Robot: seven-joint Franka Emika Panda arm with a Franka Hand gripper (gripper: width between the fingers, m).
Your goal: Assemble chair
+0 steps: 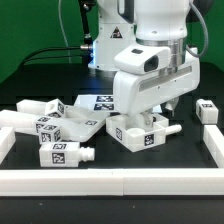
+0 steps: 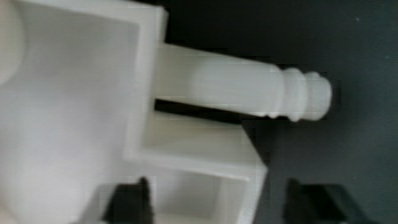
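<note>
chair pieces (image 1: 135, 130): white, black-and-white tags (image 1: 58, 153) | table (image 1: 110, 162): black | rails (image 1: 110, 183): white

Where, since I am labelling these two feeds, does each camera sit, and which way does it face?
Exterior view: off the arm and raised, looking down at the black table and loose white parts; shows the arm's white wrist and gripper.
Wrist view: on the wrist, looking along the fingers at a boxy white part with a ribbed peg; two dark fingertips show.
Shared: that boxy part, under the gripper.
</note>
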